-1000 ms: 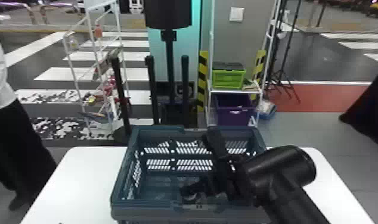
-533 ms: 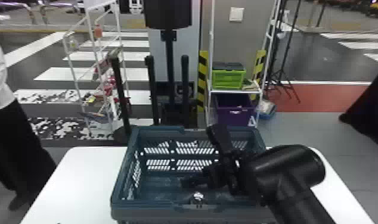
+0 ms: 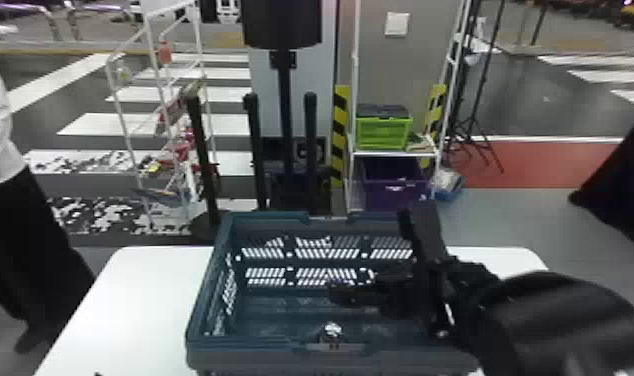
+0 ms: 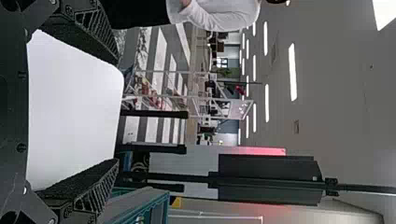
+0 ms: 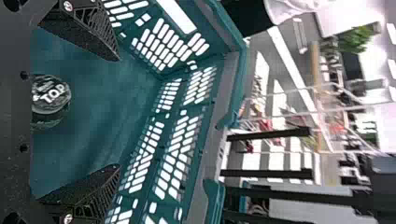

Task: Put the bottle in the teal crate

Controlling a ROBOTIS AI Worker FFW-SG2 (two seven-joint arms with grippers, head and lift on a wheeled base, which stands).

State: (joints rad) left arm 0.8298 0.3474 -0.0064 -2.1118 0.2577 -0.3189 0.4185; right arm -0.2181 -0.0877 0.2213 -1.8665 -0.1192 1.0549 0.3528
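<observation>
Right gripper (image 5: 116, 113): fingers spread, holding nothing, over floor of teal crate (image 3: 241, 356) — bottle (image 5: 51, 95) inside, seemingly upright, by near wall. Risk: sideways sweep while withdrawing could topple bottle; low exit could snag rim. Left gripper (image 4: 116, 112): parted, empty — near white table (image 4: 74, 112).

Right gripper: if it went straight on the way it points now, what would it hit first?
The right gripper would probably meet the teal crate's far wall first, though depth is unclear and the crate's floor might come sooner.
</observation>
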